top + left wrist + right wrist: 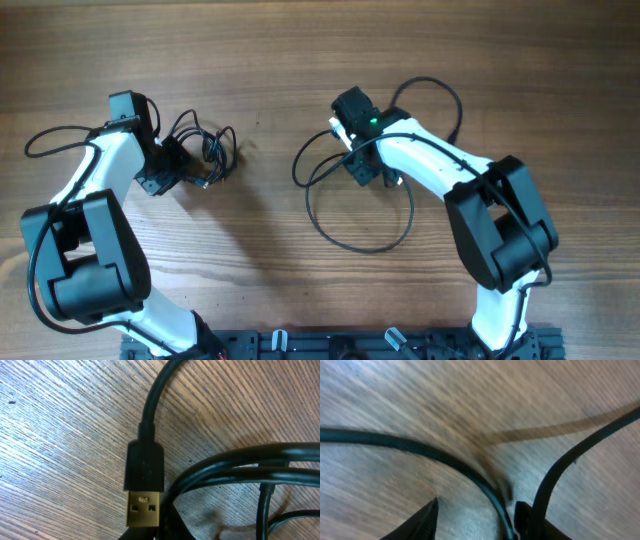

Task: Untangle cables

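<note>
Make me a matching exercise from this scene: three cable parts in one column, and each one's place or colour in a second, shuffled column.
Things:
1. USB plug
2. knotted bundle
3. loose loop

Descriptions:
A. by the right gripper
B. gold metal tip
C. beside the left gripper

Pairs: 1-B, 2-C, 3-A.

Black knotted bundle (208, 152) lies left of the table's (270, 60) centre, strands bunched tight. Its USB plug (143, 491), gold-toned metal end showing, lies flat on the wood, touching the strands. Right of centre: long loose loop (355, 247), thin, spread open and flat.
</note>
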`<state>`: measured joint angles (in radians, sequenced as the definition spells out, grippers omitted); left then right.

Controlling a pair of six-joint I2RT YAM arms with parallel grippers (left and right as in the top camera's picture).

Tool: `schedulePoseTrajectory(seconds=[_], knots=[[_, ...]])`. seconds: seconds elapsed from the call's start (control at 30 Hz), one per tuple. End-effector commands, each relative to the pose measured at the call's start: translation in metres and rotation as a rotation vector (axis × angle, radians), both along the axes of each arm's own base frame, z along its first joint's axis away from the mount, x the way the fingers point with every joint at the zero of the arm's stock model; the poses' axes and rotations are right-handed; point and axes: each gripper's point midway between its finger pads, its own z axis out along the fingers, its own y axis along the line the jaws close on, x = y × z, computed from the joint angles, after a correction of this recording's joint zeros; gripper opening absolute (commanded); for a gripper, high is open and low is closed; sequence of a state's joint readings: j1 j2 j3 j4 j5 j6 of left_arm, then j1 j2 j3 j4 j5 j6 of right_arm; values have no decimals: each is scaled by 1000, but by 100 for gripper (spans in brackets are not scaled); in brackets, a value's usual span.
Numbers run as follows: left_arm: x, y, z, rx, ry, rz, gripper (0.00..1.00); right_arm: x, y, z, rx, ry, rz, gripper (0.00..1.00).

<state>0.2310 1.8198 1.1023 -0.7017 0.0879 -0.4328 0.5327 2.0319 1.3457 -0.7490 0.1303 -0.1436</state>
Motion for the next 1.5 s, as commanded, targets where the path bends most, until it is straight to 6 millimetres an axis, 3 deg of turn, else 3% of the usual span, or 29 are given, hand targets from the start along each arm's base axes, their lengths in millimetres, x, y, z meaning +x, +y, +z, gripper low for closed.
schedulePoseTrajectory(seconds=[0.0,0.13,0.17,0.23,0.37,0.67,0.8,0.87,0.9,0.97,1.1,1.17,1.27,1.33,1.47], knots=[[-2,-5,-5,-18,14,8,7,-18,-13,-26,-34,104,-6,39],[-2,-5,-5,-19,14,8,8,-18,-13,-26,-31,107,-4,22],[-2,-5,-5,-19,14,8,8,-19,-12,-27,-25,109,-4,4],[-2,-5,-5,-21,14,8,8,-24,0,-27,42,141,3,4],[0,-14,-4,-70,2,0,9,-16,0,-18,75,129,-61,4],[11,-61,11,-345,-86,-96,10,25,-32,72,210,-49,-225,4],[15,-72,17,-411,-113,-108,9,50,-61,136,290,-208,-335,4],[15,-72,17,-411,-113,-108,9,66,-81,184,332,-334,-383,4],[15,-72,17,-411,-113,-108,9,70,-88,196,335,-373,-396,4],[15,-72,17,-410,-113,-108,9,91,-123,250,314,-575,-465,4],[15,-72,17,-410,-113,-108,9,115,-178,306,211,-855,-572,4],[15,-72,17,-410,-113,-108,10,126,-208,324,137,-963,-597,4],[15,-71,17,-410,-113,-108,10,136,-250,331,85,-1036,-673,4],[15,-71,17,-409,-114,-108,10,140,-272,329,67,-1052,-713,4],[17,-71,18,-408,-120,-110,11,144,-334,312,-19,-1064,-806,4]])
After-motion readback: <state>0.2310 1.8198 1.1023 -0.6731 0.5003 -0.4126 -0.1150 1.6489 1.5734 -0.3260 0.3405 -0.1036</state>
